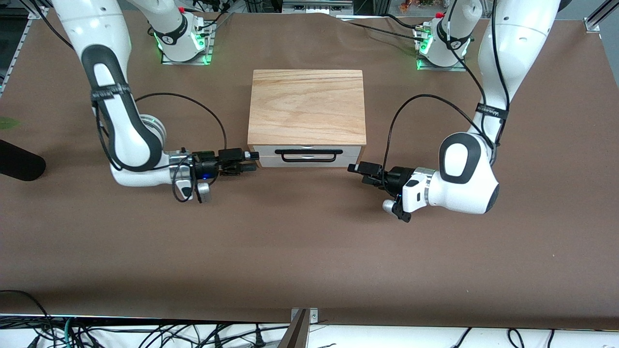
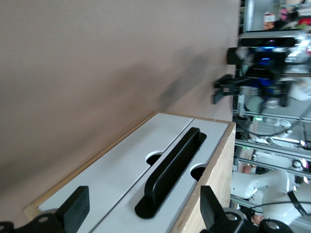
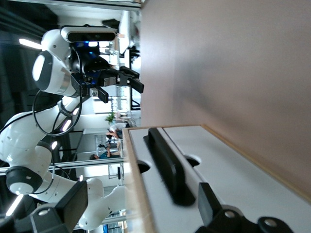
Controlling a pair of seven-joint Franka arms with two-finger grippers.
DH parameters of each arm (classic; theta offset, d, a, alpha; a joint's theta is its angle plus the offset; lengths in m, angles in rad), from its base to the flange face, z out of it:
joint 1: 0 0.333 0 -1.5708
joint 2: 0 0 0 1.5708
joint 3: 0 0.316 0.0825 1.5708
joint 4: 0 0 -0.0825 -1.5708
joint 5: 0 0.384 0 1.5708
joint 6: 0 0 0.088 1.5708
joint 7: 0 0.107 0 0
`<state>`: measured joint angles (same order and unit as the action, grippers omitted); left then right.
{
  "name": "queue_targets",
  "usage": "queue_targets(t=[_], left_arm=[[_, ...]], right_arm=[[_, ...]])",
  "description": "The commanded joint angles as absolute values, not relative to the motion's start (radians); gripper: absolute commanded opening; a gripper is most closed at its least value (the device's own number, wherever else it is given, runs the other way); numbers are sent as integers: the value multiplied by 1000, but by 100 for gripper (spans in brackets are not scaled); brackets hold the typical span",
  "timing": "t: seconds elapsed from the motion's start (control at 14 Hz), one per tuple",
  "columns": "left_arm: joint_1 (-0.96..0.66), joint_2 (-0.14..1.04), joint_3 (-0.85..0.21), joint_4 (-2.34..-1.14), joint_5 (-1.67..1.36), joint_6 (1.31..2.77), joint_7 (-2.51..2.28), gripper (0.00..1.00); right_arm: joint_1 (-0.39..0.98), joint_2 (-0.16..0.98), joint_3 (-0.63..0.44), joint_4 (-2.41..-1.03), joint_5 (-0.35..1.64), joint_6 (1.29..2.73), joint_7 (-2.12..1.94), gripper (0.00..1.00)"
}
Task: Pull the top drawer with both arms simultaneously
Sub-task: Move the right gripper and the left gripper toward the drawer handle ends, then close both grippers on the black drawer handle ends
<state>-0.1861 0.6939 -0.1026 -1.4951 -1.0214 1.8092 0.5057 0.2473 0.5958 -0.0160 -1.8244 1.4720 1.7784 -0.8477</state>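
right gripper (image 1: 251, 162) is held up at drawer height by the cabinet (image 1: 306, 104) front corner toward the right arm's end of the table (image 1: 309, 251), fingers spread wide, holding nothing. just past its fingertips sits the top drawer (image 1: 306, 152), shut flush in the cabinet, its black bar handle (image 1: 308, 156) midway between both claws. left gripper (image 1: 357, 173) hovers just off the front corner toward the left arm's end, pointing at the drawer front, jaws likewise wide apart and empty.
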Motion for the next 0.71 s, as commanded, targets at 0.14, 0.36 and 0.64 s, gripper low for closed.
queue_targets(t=[0.14,0.36,0.64], left_arm=[[-193,696,-100,-1635,-1285,1830,785,100],[-215,701,-100,-1701,-1389,1844,902,100],[-239,699,-103,-1759,-1482,1861,976,100]], right_arm=[[255,627,11,-1851,1566,1769,-951,94],[268,644,15,-1855,1572,1776,-989,90],[307,670,17,-1881,1667,1772,-1055,68]])
